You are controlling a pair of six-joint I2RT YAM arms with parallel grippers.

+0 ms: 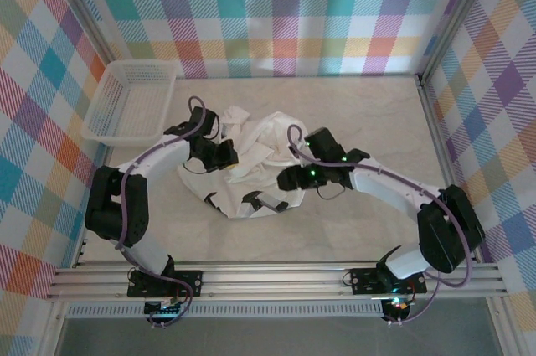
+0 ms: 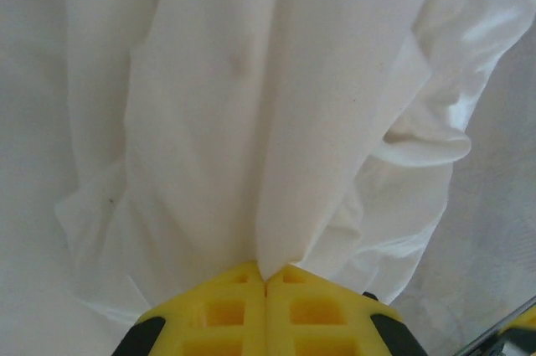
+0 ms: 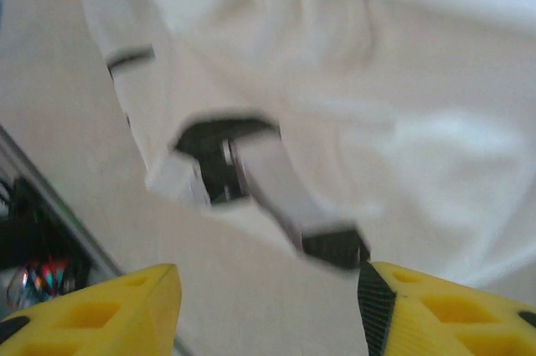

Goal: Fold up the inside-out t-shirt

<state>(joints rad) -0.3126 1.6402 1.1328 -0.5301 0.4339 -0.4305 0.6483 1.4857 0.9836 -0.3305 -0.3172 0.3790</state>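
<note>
Grip first: left claw point(image 2: 266, 276) is closed right down, its two yellow fingers point(image 2: 219, 312) pressed flat together with a thin fold of white cloth nipped at the tips. The fold rises from the pinch as a ridge and spreads into loose creases across the left wrist view. That cloth is the t-shirt point(image 1: 270, 133), white with black and grey patches along its near edge, lying in a crumpled heap about mid-bench between the two arms, bunched and wrinkled rather than flat, with a twisted lump on its far side and a rounder lobe on its near side. From the top camera the left claw sits on the heap's left part and the right claw point(image 3: 268, 293) at its right edge, low over the cloth. Right claw is spread, its fingers point(image 3: 100, 310) well apart at the bottom corners of its wrist view, nothing between them but bare bench point(image 1: 368, 113), so it holds nothing. Just beyond its tips lies the shirt's near edge, where the black and grey patches show, blurred. Bench is pale and marble-veined. White lattice basket point(image 1: 134, 103) sits at the bench's far-left corner, apart from the shirt. Pastel checked walls point(image 1: 293, 12) close three sides. Metal rail point(image 1: 276, 276) along the near edge carries both arm bases.
</note>
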